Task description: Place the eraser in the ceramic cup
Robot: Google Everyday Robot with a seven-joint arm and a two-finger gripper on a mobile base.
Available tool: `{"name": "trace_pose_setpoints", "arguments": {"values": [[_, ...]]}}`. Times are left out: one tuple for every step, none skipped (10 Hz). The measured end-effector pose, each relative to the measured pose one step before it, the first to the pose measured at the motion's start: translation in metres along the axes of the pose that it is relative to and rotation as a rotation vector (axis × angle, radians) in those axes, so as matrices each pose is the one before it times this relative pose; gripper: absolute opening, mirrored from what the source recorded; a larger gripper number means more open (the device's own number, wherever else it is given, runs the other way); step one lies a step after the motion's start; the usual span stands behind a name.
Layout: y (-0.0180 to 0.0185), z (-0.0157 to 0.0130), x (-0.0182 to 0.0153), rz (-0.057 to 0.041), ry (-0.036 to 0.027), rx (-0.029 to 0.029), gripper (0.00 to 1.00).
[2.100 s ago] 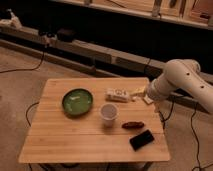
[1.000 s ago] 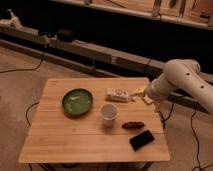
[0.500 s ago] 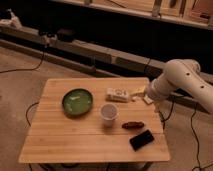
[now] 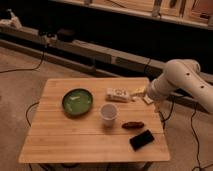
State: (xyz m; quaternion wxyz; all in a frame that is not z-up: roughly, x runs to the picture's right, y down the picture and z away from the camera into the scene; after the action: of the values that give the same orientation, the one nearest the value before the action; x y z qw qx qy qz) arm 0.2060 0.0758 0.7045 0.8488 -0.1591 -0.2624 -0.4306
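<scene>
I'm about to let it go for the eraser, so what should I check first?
1. Eraser free on the table, near its front right corner: ok.
2. Ceramic cup upright, mouth uncovered: ok.
3. Gripper open and empty: ok.
4. Gripper over the eraser: not ok; it hangs by the table's right edge, beside the pale box.
5. Brown oblong thing apart from the eraser: ok.

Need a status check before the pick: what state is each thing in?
eraser: lying flat, front right of the table, untouched.
ceramic cup: upright, mouth up, no eraser inside.
green dish: upright, left of the cup.
pale box: lying flat behind the cup.
brown oblong thing: lying between cup and eraser.
gripper: open, holding nothing, by the table's right edge beside the box.
</scene>
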Motion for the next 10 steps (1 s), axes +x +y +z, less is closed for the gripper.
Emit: {"name": "trace_pose_setpoints", "arguments": {"values": [[-0.00004, 0.0, -0.00001, -0.00006, -0.00002, 0.00003, 0.8], [0.00004, -0.00001, -0.00002, 0.00003, -0.00002, -0.00002, 0.8], [-0.00006, -0.00001, -0.00005, 0.00004, -0.0002, 0.00021, 0.8], [-0.00014, 0.00002, -0.00011, 0.00014, -0.00045, 0.00041, 0.8], [0.00025, 0.0, 0.0002, -0.00028, 0.00083, -0.00083, 0.8], [-0.00005, 0.00013, -0.00002, -0.00041, 0.00021, -0.00055, 0.8], [-0.00028, -0.00085, 0.00059, 0.0016, 0.00525, -0.00448, 0.8], [0.00145, -0.00242, 0.00207, 0.01356, 0.01367, -0.01377, 0.8], [0.00187, -0.00392, 0.00286, 0.02388, 0.01883, -0.01398, 0.8], [0.0041, -0.00684, 0.00386, 0.05121, 0.02831, -0.01388, 0.8]]}}
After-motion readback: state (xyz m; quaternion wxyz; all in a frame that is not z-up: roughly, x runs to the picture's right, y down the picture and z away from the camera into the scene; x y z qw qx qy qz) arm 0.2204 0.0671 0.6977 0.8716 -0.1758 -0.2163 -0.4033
